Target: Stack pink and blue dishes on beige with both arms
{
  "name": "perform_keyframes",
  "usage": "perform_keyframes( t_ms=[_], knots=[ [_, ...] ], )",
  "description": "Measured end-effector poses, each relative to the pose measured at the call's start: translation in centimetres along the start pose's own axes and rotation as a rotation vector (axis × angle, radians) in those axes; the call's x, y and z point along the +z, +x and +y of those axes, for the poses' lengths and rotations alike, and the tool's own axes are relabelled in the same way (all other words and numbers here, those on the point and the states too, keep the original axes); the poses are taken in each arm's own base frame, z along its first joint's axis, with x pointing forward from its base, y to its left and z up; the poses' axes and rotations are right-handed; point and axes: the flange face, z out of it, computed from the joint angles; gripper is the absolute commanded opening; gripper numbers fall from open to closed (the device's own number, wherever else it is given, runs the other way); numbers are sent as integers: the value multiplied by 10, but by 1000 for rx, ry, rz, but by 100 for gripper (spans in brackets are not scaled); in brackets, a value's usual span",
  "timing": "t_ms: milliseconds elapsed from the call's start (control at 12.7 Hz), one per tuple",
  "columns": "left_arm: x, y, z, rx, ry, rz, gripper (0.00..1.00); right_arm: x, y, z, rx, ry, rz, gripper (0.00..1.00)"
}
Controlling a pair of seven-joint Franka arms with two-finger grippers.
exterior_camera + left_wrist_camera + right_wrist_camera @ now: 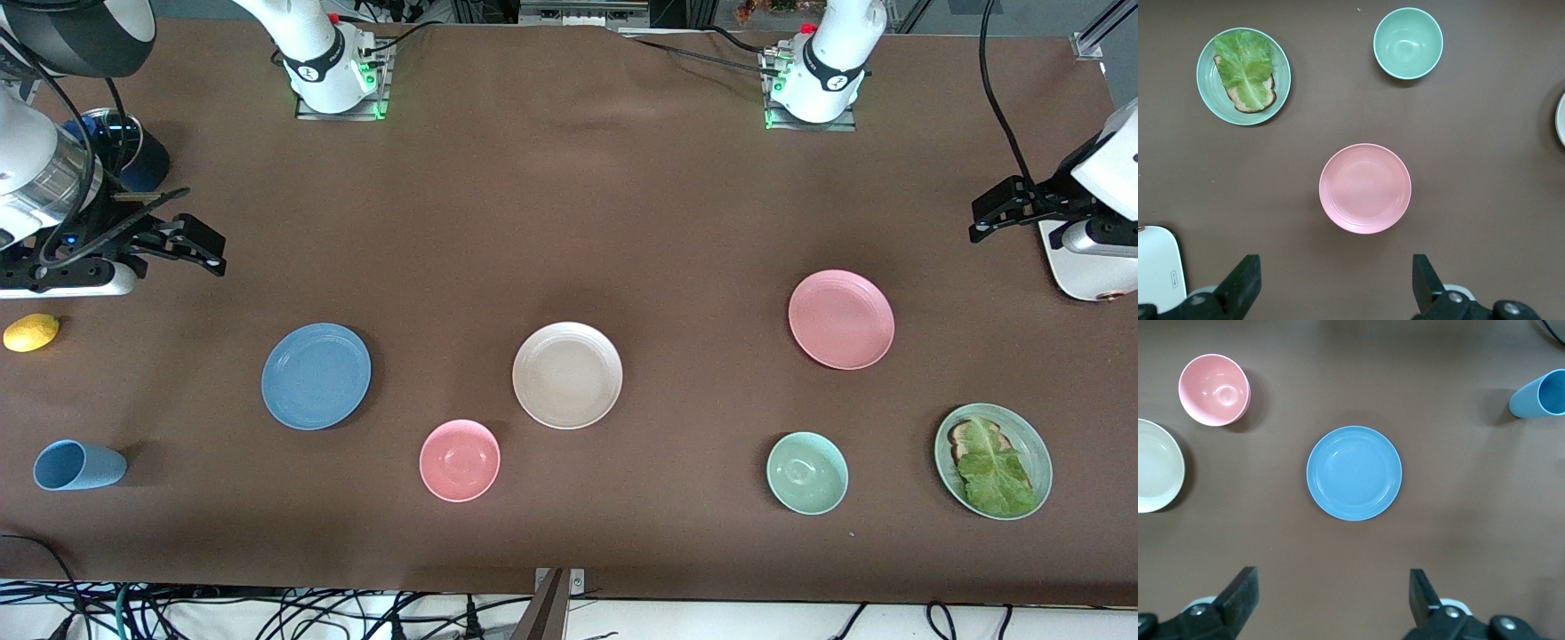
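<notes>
Presently, the pink plate lies flat on the table toward the left arm's end, and the blue plate lies flat toward the right arm's end. The beige plate sits between them, well apart from both and bare on top. Nothing is stacked yet.

The left gripper hangs above the table at the left arm's end, fingers spread fully, holding nothing. In its wrist view the pink plate lies ahead of the fingertips and centred between them. The right gripper hangs above the table at the right arm's end, likewise spread wide and empty, with the blue plate ahead of it and centred in the same way.

Step in hand, as judged: approach and pick-up. Recommended procedure:
- Lower each gripper toward the nearest rim of its plate, not the middle; a flat plate probably offers a hold only at the edge.
- Set one finger above the rim and one below, then close firmly.
- Lift level, and place one plate on the beige plate before the other, so the arms do not meet over it.

Surroundings: the pink bowl lies just beside the beige plate, between it and the blue plate; the green bowl and lettuce plate lie past the pink plate from the left gripper.
</notes>
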Motion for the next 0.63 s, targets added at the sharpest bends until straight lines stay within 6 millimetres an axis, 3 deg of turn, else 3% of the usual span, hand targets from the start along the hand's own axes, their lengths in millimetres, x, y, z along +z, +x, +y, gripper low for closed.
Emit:
perform_keyframes(
  t_ms=[631],
  knots=[
    [0, 0, 1, 2, 0, 0, 100, 1, -2, 2, 3, -1, -6, 100]
  ],
)
